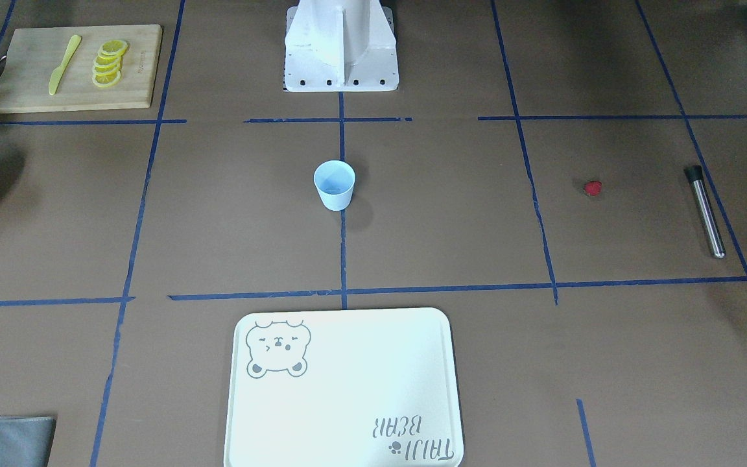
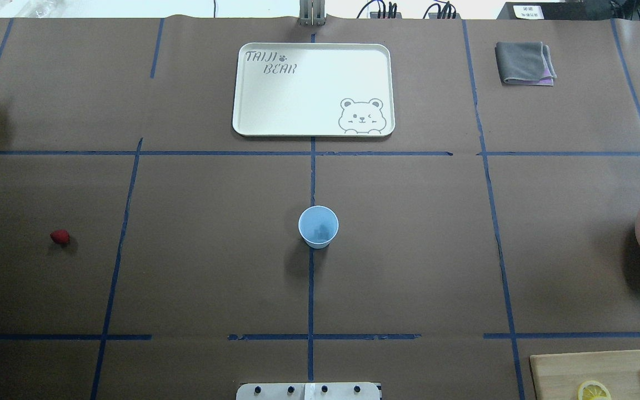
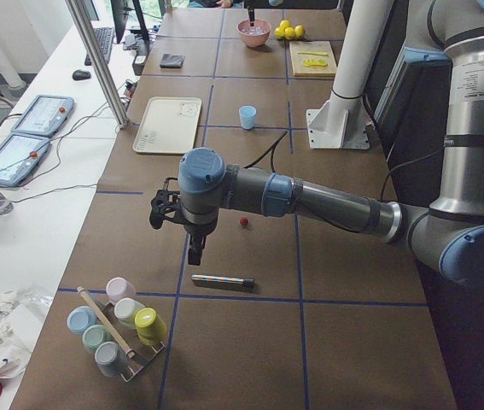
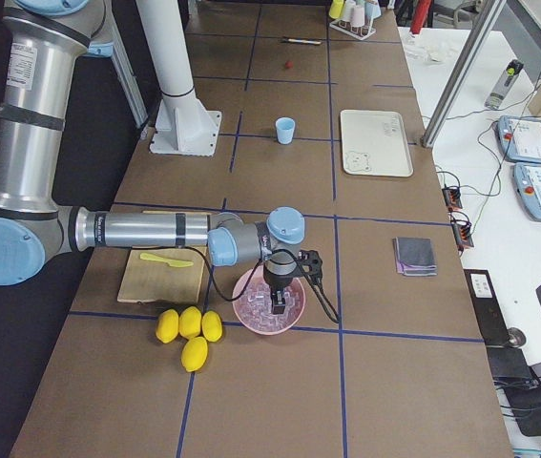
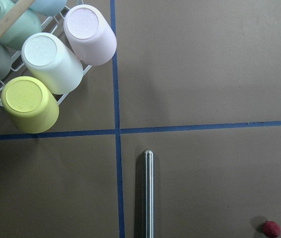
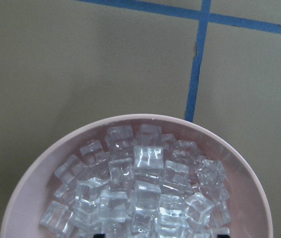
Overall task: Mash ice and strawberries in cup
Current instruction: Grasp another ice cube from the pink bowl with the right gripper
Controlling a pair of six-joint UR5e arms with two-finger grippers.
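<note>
Early stage, nothing mashed. Left gripper (image 3: 194, 254) hanging over steel muddler (image 5: 148, 196), not gripped; strawberry (image 5: 271, 228) loose on table (image 5: 204, 59), near those fingers. Right gripper (image 4: 278, 307) low over pink bowl (image 6: 31, 198), ice cubes (image 6: 147, 159) right beneath fingers. Finger spread: right open, left cannot tell. Blue cup (image 2: 318, 226) well apart from both, contents unclear. Left to do, by the look of it: ice and berry into cup, then mashing.
</note>
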